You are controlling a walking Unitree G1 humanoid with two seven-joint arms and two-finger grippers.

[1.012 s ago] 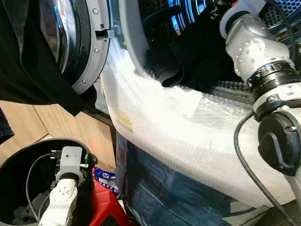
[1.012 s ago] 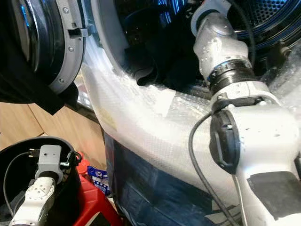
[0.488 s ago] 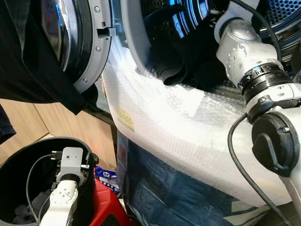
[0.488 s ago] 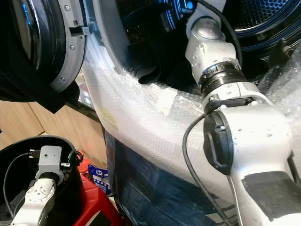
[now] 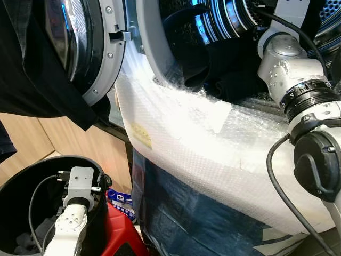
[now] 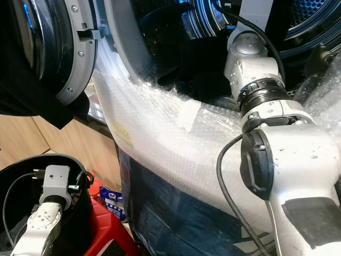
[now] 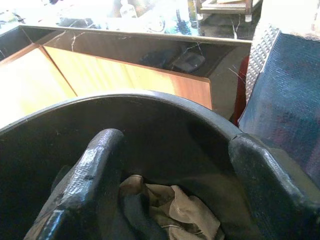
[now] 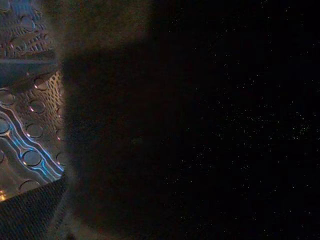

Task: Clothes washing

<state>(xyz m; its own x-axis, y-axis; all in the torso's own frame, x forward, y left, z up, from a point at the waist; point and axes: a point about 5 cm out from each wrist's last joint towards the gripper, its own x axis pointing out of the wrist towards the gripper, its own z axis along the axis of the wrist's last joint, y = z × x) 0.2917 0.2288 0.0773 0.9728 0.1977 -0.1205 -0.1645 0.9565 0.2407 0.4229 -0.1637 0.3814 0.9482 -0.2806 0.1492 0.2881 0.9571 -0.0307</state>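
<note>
Two arms work: the right claw, its state hidden, reaches into the washer drum [image 5: 224, 21] where dark clothes [image 5: 213, 74] lie and should push them deep, while the left claw [image 7: 170, 200] hangs wide open and empty over laundry [image 7: 175, 210] in the black basket [image 5: 21, 192].

Your head cameras look down, sharing the washer [image 5: 176, 138] and bucket [image 5: 32, 176]. Left wrist peers between its jaws into the bucket; right wrist sits pressed against dark cloth [image 8: 200, 125].

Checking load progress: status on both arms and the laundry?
Right arm reaching into washer drum, dark clothes at its mouth. Left gripper open over black bin, laundry inside. Black garment draped over door.
</note>
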